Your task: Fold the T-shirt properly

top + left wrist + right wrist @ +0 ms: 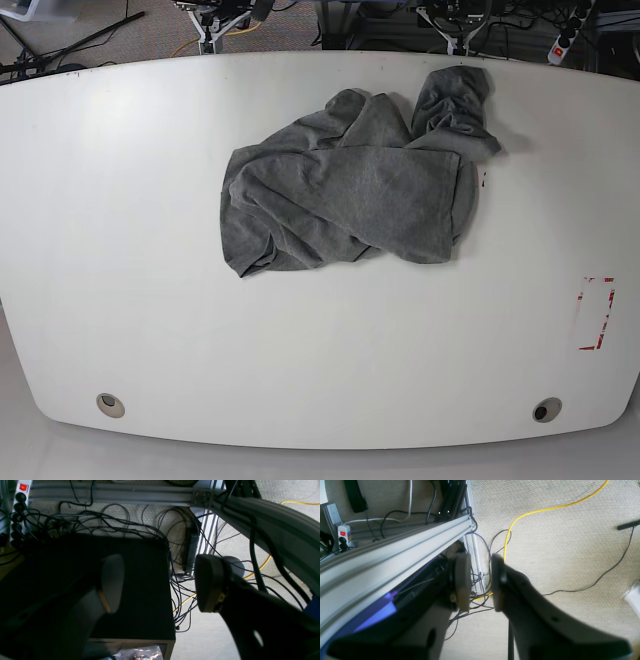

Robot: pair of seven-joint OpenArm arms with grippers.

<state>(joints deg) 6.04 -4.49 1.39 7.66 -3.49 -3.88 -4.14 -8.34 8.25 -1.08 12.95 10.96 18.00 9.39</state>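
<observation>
T-shirt (355,190) lies crumpled on table (120,250) (both pincers apart, empty, off-table)

I am finding no readable text, label, brand or number in any view. The closest thing to a sign is sitting on the white table (120,250): a red and white marking (596,313) near its right edge in the base view, and I am making out no letters or figures on it.
</observation>
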